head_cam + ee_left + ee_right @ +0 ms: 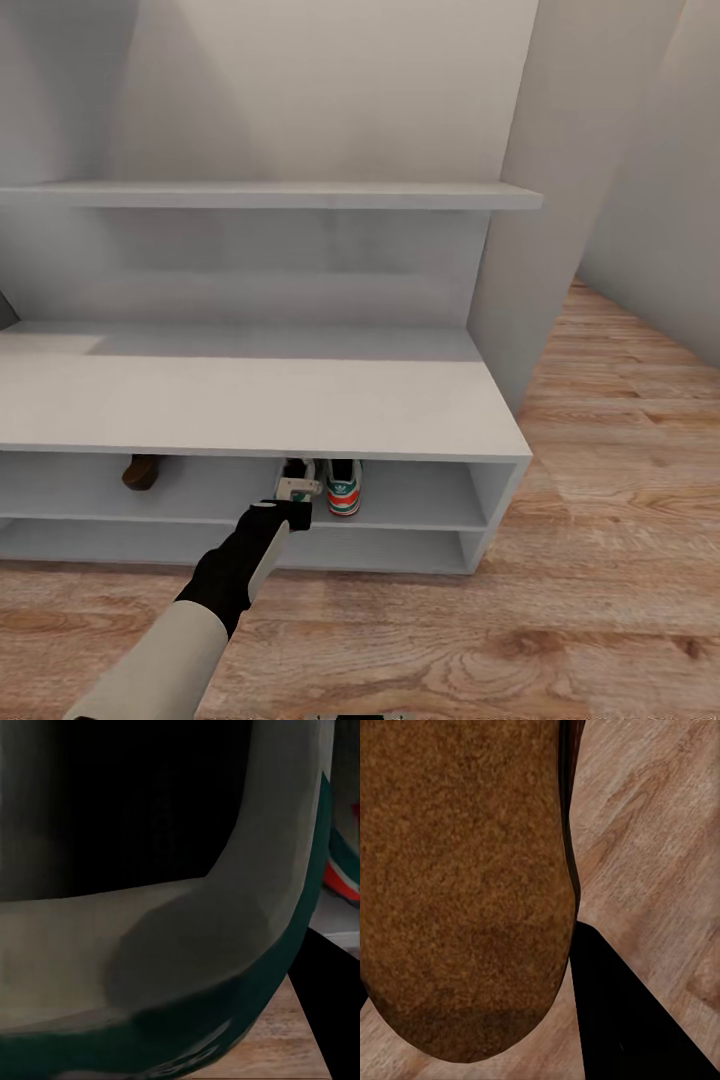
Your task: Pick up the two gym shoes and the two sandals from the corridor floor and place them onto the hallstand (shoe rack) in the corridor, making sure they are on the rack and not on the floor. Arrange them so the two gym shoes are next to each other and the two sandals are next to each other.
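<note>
My left gripper (297, 488) reaches into the hallstand (250, 405) upper opening, clenched on a gym shoe (225, 945). Second gym shoe (343, 487) sits just right of it. One sandal (141, 471) lies further left. Right gripper grasps another sandal (465, 885) above the corridor floor (560, 600).

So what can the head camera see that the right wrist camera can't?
Head view alone: the big white hallstand with its wide bench top, a white sneaker with green stripes and an orange heel standing in the upper low opening, a dark brown sandal further along that opening, and the left gripper reaching in beside the sneaker.

Right wrist view alone: a close-up of a tan, cork-like sandal sole.

Both: the light brown wood-plank corridor floor.
</note>
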